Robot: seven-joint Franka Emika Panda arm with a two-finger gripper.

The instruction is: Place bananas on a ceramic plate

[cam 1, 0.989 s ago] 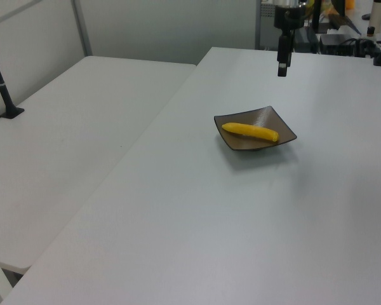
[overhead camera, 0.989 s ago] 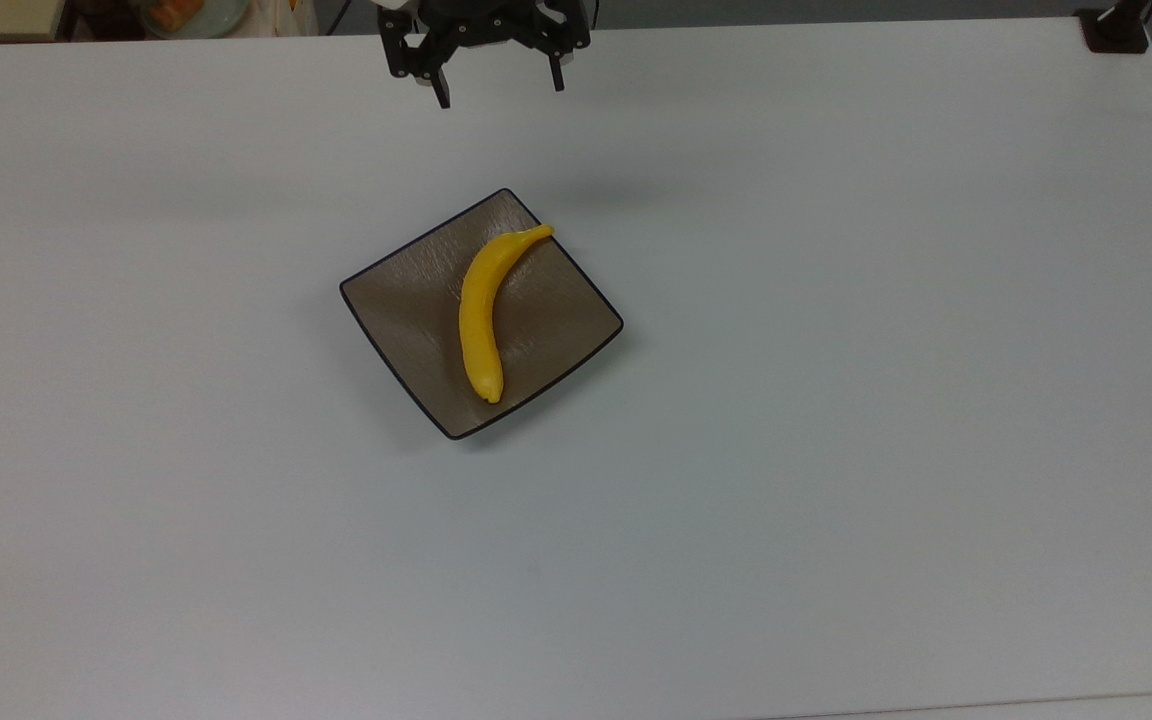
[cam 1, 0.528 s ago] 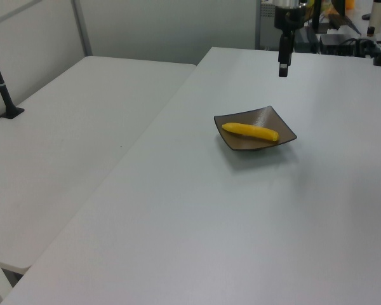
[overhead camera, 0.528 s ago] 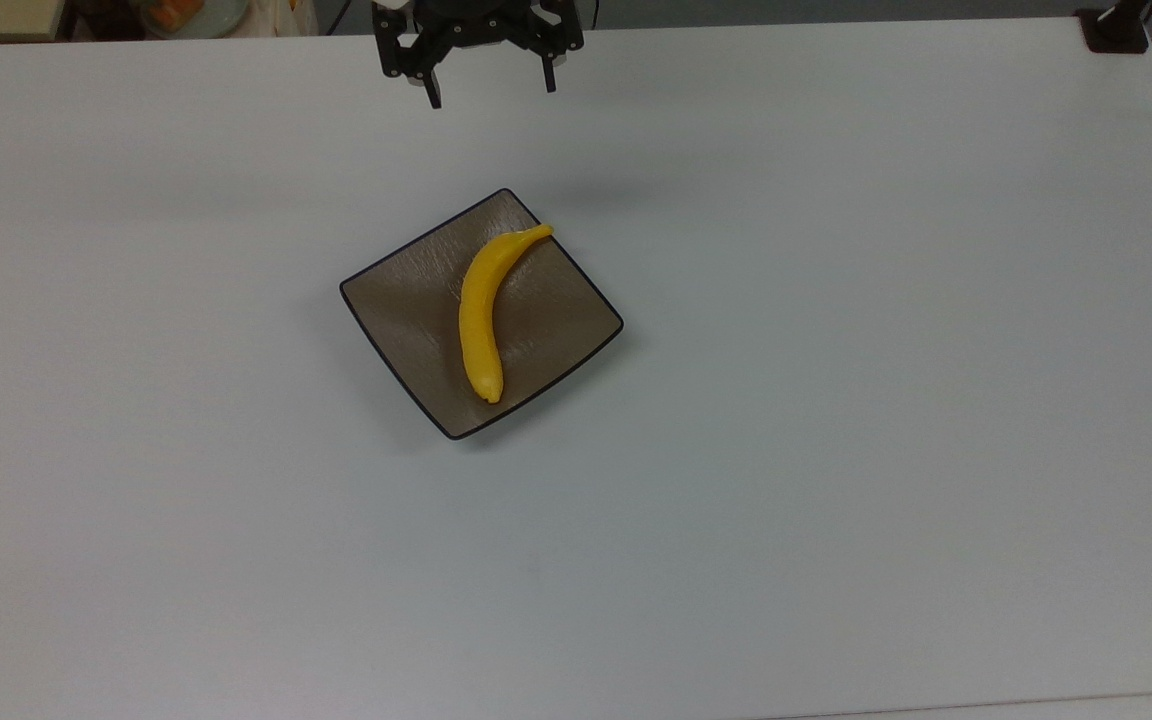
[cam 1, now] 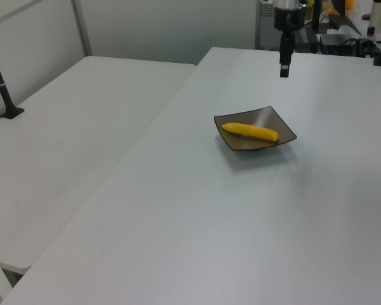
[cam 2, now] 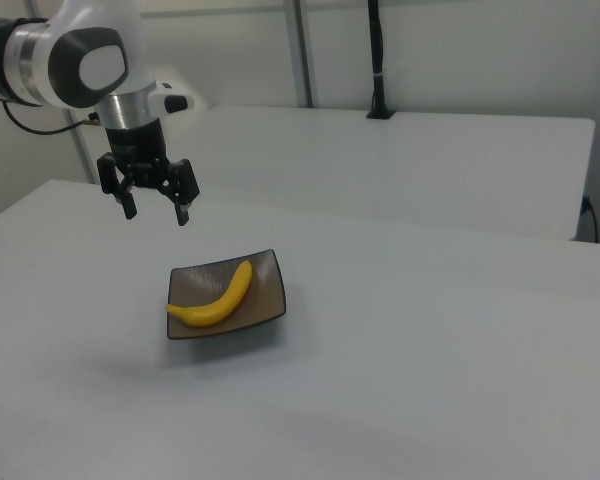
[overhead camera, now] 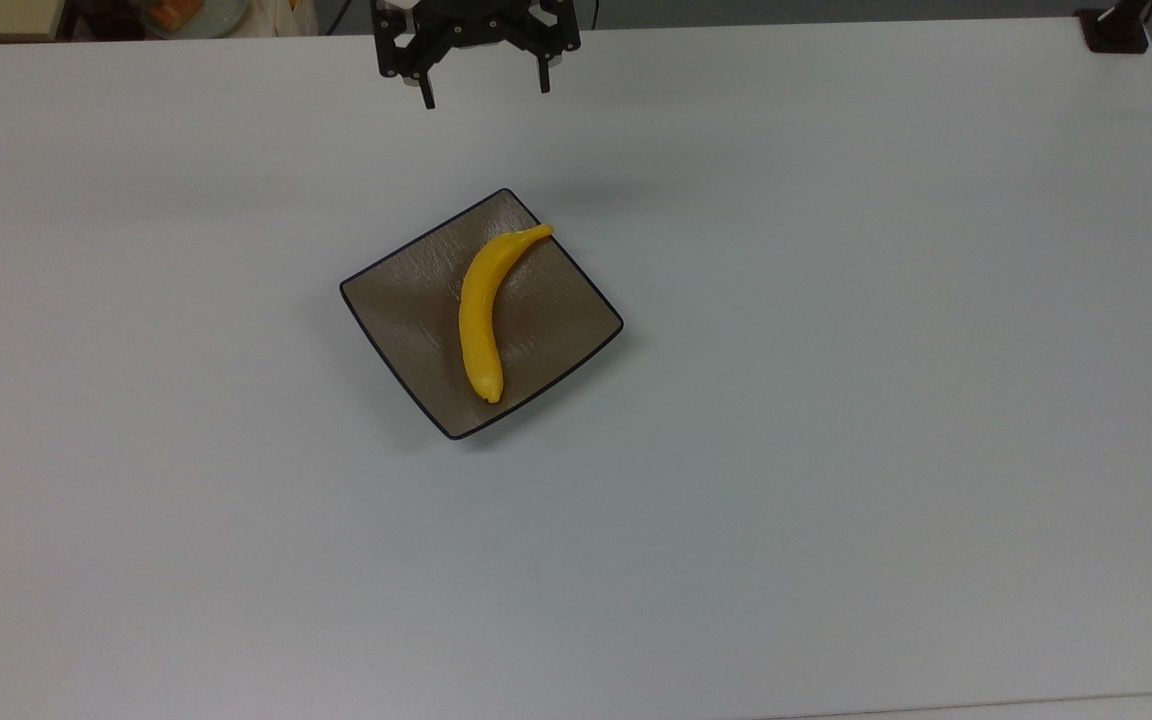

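Claw [overhead camera: 483,96] has barely moved since a second ago; banana and plate unchanged. Claw is spread wide, empty, hanging above the white tabletop [overhead camera: 836,400] well clear of the plate, fingers pointing down. Banana [overhead camera: 481,315] lies diagonally across the square brown plate [overhead camera: 396,300], stem end at the plate's far edge in the top view. In the right view, claw [cam 2: 155,212] is up-left of the plate [cam 2: 265,290].
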